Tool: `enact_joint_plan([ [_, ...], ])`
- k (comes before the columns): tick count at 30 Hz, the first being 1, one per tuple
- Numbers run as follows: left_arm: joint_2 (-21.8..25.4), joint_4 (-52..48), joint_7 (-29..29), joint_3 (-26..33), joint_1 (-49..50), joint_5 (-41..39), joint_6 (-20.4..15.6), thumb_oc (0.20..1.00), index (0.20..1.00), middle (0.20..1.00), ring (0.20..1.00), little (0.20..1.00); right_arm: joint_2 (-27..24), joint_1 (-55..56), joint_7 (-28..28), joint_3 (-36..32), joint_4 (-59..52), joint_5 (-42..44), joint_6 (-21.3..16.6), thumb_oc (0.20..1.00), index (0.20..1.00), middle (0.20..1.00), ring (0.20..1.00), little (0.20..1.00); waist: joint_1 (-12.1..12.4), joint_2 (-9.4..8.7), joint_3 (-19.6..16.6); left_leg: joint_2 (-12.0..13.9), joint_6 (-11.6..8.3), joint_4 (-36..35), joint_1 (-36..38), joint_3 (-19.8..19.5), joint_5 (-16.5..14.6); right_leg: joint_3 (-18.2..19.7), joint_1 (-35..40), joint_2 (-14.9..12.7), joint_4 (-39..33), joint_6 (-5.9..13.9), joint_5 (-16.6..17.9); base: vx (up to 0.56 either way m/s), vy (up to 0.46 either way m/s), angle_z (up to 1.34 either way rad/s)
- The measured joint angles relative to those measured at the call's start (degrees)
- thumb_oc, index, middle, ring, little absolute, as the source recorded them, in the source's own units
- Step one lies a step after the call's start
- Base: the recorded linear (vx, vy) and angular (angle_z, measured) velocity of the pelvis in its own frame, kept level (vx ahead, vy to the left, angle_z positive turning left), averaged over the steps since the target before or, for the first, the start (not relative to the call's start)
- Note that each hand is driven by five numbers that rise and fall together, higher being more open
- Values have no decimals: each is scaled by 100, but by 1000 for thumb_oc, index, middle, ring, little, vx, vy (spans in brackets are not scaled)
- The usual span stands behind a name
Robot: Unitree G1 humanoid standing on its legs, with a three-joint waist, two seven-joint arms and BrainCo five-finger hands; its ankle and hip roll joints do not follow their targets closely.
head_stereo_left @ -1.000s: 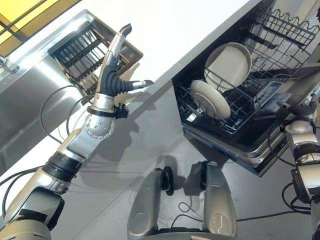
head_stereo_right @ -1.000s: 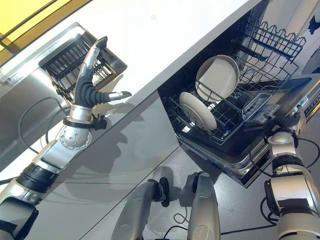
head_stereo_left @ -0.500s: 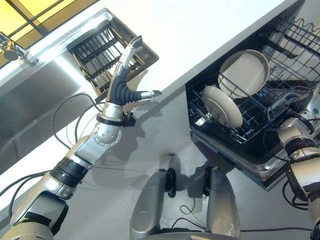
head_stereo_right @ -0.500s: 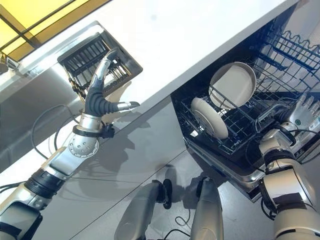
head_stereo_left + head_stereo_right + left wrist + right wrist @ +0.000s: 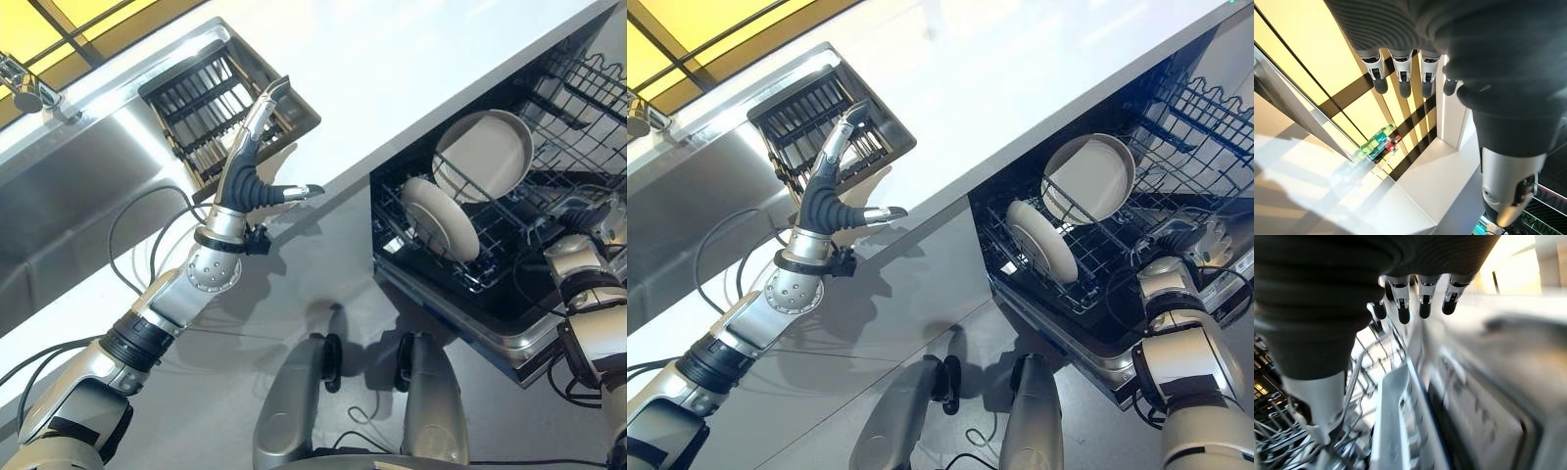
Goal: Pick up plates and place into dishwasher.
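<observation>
Two cream plates stand on edge in the open dishwasher's lower rack (image 5: 509, 230): a larger one (image 5: 485, 152) at the back and a smaller one (image 5: 441, 217) in front. My left hand (image 5: 245, 176) is raised over the white counter beside an empty black dish rack (image 5: 211, 98), open, fingers (image 5: 1400, 73) straight, holding nothing. At the right side of the dishwasher rack, my right hand (image 5: 1198, 233) is open too, with its fingers (image 5: 1422, 298) straight above the wire rack and a grey plastic part.
A steel sink (image 5: 69, 196) with a faucet (image 5: 20, 83) lies left of the dish rack. The white countertop (image 5: 392, 69) runs over the dishwasher. The lower rack's wire side shows at the far right.
The camera has shifted. My right hand has come in from the dishwasher's door edge to the lower rack's right side. My left hand keeps its open pose by the dish rack.
</observation>
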Motion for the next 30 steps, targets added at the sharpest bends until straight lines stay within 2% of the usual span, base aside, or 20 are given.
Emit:
enact_joint_plan([
  [3,5,1,-68,40,-4,-1,59,1000,1000,1000,1000,1000,143,36,993,-186,5,1113,-378,1000,1000,1000,1000,1000,-37,-10,-4,-2,-11,52,-31,-10,-18,0,-16,-2,31,4,-2,46,-26,2],
  [6,24,-26,-205,115,-4,-12,138,1000,1000,1000,1000,1000,126,161,1714,-545,70,2182,-787,1000,1000,1000,1000,1000,-51,-51,-18,8,-25,131,-74,-21,-44,-1,-45,5,78,4,-4,49,-47,0],
  [8,29,-32,-299,180,0,-24,228,1000,1000,1000,1000,1000,123,326,2153,-617,75,2605,-1112,1000,1000,1000,1000,1000,-68,-67,-14,18,-30,163,-87,-22,-50,-1,-51,15,89,4,-4,41,-47,-4],
  [10,31,-33,-361,206,-1,-30,302,1000,1000,1000,1000,1000,95,396,2385,-636,79,2756,-1242,1000,1000,1000,1000,1000,-71,-70,-12,24,-32,180,-93,-22,-51,-2,-53,19,97,4,-4,31,-46,-3],
  [16,95,-80,-501,293,-45,-46,331,1000,1000,1000,1000,1000,-80,407,2971,-607,91,2821,-1225,1000,1000,1000,1000,1000,-63,-104,6,27,-39,274,-262,-55,-53,-20,-169,20,179,-3,-7,6,-64,0],
  [21,135,-128,-574,319,-113,-81,318,1000,1000,1000,1000,1000,-247,404,3375,-592,106,3447,-1004,1000,1000,1000,1000,1000,-56,-114,13,13,-36,303,-367,-147,-50,-84,-227,21,180,-4,-7,3,-58,5],
  [30,291,-126,-665,330,-110,-88,278,1000,1000,1000,1000,1000,-267,327,3519,-491,117,3698,-970,1000,1000,1000,1000,1000,-24,-127,33,-48,-42,323,-401,-240,-51,-105,-273,20,237,-60,-40,28,-53,-1],
])
